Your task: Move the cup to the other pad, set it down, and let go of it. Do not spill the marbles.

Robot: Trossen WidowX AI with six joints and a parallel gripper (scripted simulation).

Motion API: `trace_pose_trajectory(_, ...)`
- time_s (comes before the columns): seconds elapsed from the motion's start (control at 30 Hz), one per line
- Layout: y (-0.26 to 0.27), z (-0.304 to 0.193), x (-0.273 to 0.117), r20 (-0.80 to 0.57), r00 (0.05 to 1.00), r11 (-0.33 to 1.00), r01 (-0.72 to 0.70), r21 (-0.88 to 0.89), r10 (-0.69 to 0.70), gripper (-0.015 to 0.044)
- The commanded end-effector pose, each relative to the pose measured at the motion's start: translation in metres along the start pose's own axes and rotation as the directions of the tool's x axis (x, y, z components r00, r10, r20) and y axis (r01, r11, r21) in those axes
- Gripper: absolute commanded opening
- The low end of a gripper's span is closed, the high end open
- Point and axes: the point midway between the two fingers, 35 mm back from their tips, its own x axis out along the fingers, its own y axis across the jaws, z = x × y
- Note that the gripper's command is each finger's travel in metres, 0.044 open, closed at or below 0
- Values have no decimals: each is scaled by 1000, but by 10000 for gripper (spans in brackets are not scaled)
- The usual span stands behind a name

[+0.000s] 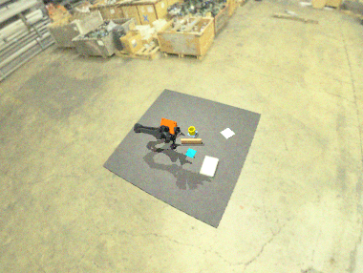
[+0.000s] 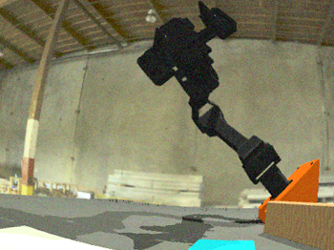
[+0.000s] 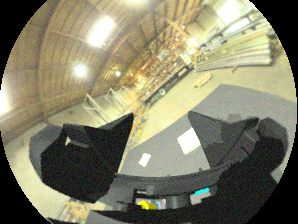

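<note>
The gripper (image 3: 160, 163) stands wide apart and grasps nothing; in the wrist view its two dark fingers frame the grey worktop (image 1: 143, 162). In the top view the orange wedge (image 1: 168, 124) lies at the arm, just left of the gripper. Right of the gripper stands the yellow cup (image 1: 192, 130), probably on a blue pad, though this is too small to be sure. Beside the cup lies a wooden block (image 1: 191, 140), then a cyan pad (image 1: 191, 153), and further right two white sheets (image 1: 227, 133).
</note>
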Motion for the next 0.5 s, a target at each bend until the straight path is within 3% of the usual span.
trace_pose_trajectory(0.0, 0, -2, 1, -7, 1000, 1000, -1, 6, 1, 374)
trace_pose_trajectory(0.1, 8, -25, 12, -112, 994, 996, 1, 89, 9, 295)
trace_pose_trajectory(0.27, 38, -114, 31, -483, 875, 943, 141, 303, 24, 167)
trace_pose_trajectory(0.47, 68, -200, 19, -780, 625, 839, 439, 321, -29, 167)
